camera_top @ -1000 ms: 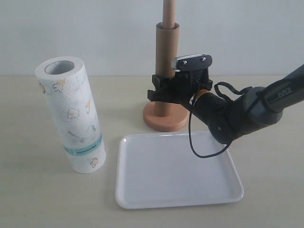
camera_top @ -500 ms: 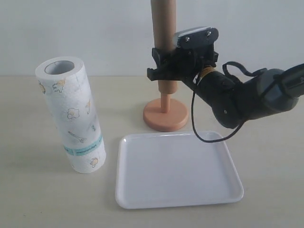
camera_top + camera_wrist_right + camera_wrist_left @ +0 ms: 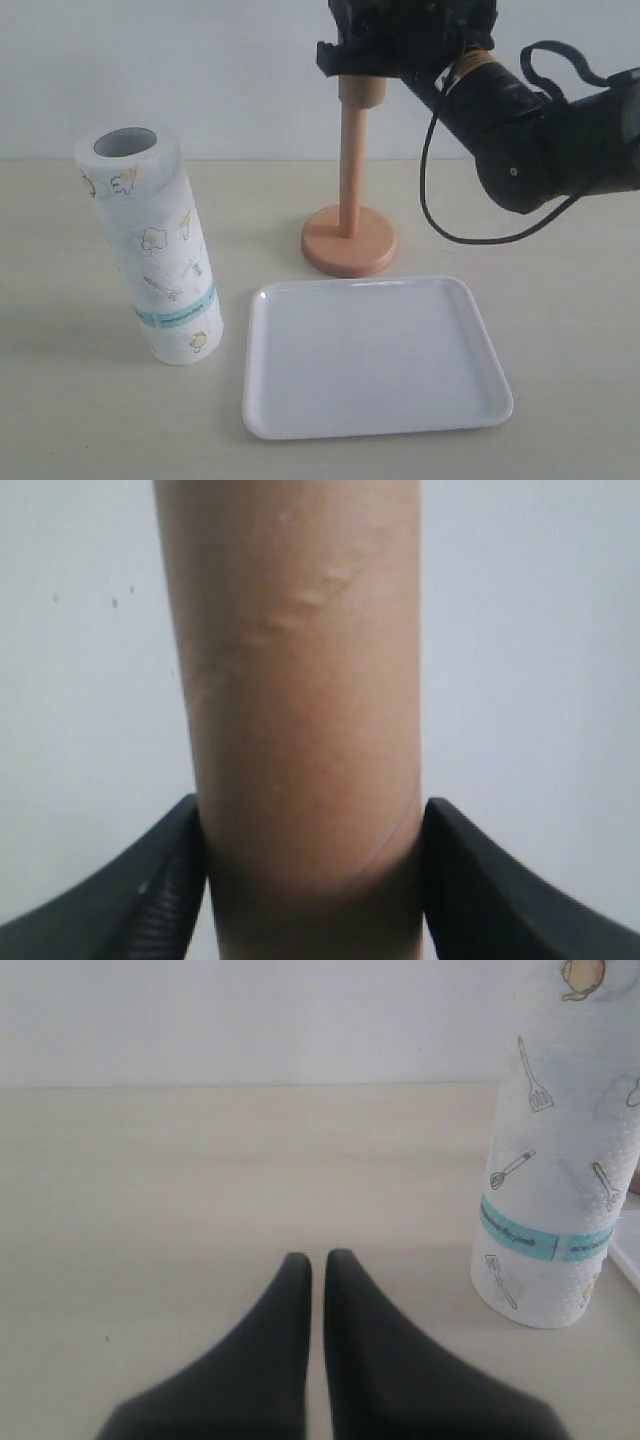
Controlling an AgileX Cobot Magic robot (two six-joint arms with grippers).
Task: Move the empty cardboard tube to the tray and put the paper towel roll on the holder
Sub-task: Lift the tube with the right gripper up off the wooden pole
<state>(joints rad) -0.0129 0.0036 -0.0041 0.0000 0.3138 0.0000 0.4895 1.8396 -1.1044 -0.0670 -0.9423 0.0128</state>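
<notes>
The right hand (image 3: 312, 820) pinches the plain brown, faintly seamed tube (image 3: 300, 680) upright between its fingers (image 3: 130, 900), over the holder (image 3: 349, 245) near the far edge of the surface (image 3: 570, 320).

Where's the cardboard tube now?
The brown cardboard tube is top centre in the exterior view, in the right gripper's fingers, at the tan wooden holder's pole tip.
</notes>
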